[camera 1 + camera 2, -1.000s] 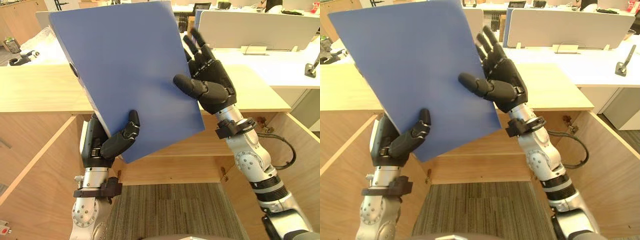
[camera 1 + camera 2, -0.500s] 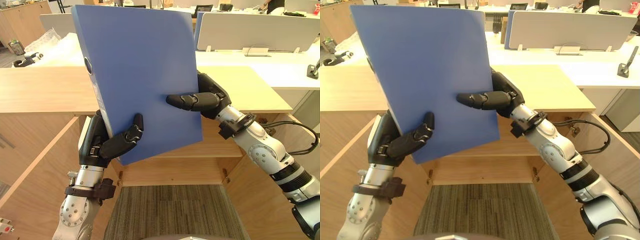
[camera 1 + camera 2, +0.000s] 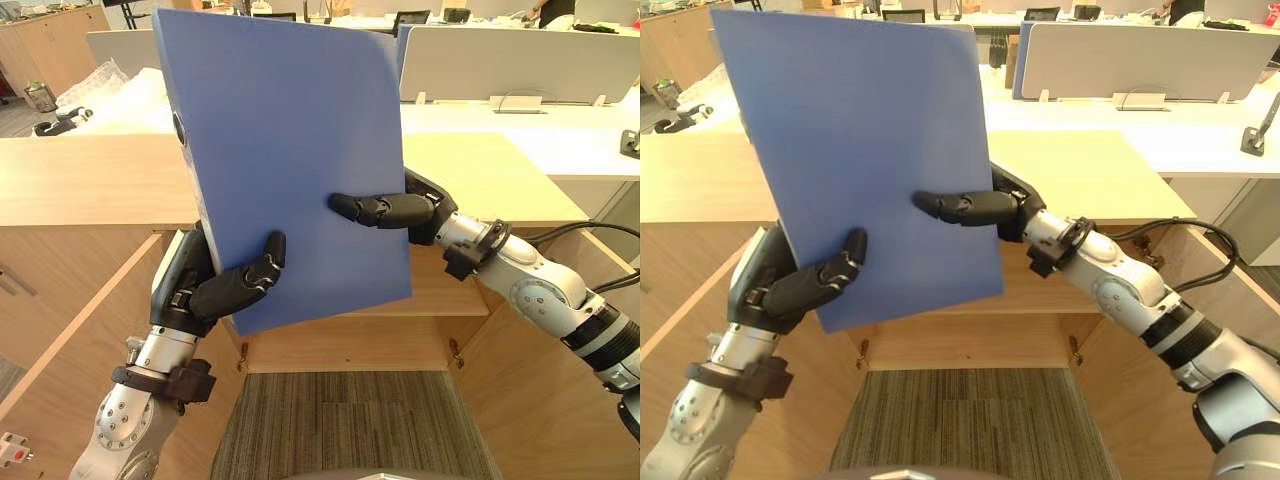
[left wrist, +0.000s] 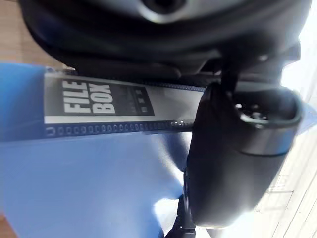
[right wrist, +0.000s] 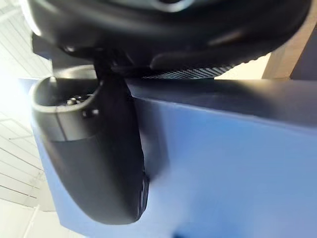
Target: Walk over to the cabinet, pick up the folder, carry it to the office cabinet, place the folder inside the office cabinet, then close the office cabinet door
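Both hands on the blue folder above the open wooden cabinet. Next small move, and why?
Probably lower the blue rectangular folder and ease it forward into the open light-wood cabinet. The left hand clamps its lower corner and the right hand pinches its right edge, so the hold looks firm, but the folder stands mostly above the cabinet's top, outside the opening.

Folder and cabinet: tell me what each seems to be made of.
Folder: probably plastic-covered board. The blue face is smooth with a soft sheen and looks flat and stiff, and the spine label sits under a clear sleeve. Cabinet: light panels with visible wood grain and a matte finish. It could be veneer or laminate over board; the look leaves that open.
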